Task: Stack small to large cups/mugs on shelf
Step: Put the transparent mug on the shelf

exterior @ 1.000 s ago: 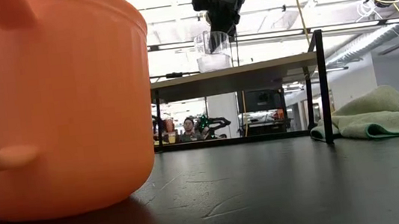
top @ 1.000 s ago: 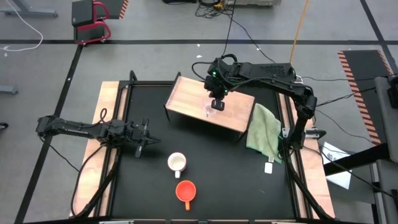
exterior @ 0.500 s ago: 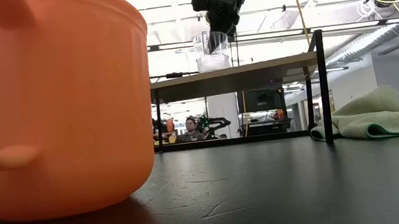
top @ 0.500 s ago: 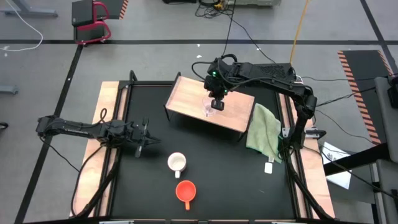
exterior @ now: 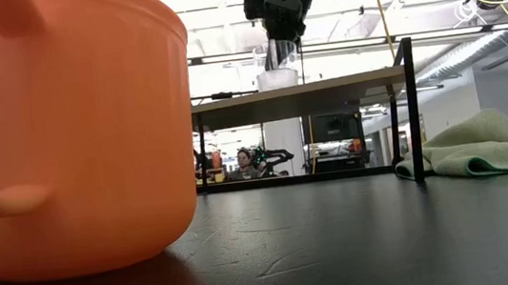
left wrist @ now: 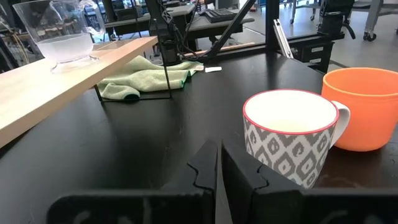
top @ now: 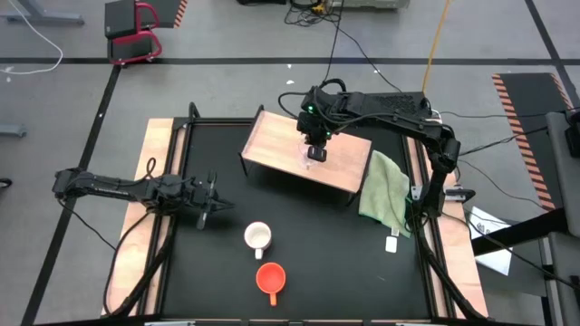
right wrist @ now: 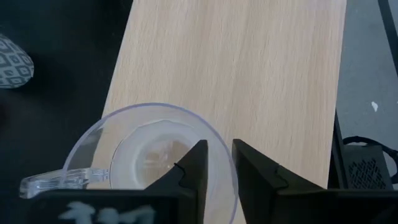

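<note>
1. The clear cup is smooth, round glass with a thick frosted base and a thin see-through handle; it stands upright on the shelf, near the shelf's middle, at about 12 o'clock of the table.
2. The shelf is a flat rectangular board of pale, fine-grained wood on thin black metal legs.
3. The right pincer hangs over the clear cup; its two dark fingers straddle the cup's rim with a narrow gap, one inside and one outside; I cannot tell whether they press on the glass.
4. The white mug is glazed and round, with a grey diamond pattern and a thin red rim; it sits on the matte black table at about 7 o'clock from the shelf.
5. The orange mug is plain, smooth and wide-mouthed; it stands just beside the white mug, at its 5 o'clock, without touching.
6. The left pincer rests low at the table's 9 o'clock side, at 9 o'clock from the white mug and apart from it; its fingers are closed together on nothing.
7. A soft, crumpled green cloth lies at 3 o'clock of the shelf.
8. Against half a second ago, the clear cup sits slightly nearer the shelf's far edge and the right pincer has shifted with it; the two mugs, the cloth and the left arm are unchanged.
</note>
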Available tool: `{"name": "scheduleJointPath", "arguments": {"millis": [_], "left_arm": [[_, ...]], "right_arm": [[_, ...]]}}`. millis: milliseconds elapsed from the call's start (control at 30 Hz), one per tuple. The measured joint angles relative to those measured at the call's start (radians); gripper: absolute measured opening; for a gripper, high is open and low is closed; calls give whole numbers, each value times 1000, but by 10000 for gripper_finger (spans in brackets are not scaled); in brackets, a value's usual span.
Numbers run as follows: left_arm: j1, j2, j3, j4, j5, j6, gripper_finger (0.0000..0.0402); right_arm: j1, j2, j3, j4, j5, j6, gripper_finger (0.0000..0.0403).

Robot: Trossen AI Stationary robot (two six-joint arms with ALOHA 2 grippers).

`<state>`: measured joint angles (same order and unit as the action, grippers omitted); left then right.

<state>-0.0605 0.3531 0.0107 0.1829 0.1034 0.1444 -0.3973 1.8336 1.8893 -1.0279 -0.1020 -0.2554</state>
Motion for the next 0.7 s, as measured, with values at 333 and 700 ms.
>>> {"name": "scheduleJointPath", "arguments": {"millis": [333, 700], "left_arm": [[0, 0, 0, 0, 0, -4, 26], [0, 0, 0, 0, 0, -4, 26]], "right_arm": [[0, -1, 1, 4, -3, 3, 105], [1, -38, 2, 3, -13, 4, 107]]}}
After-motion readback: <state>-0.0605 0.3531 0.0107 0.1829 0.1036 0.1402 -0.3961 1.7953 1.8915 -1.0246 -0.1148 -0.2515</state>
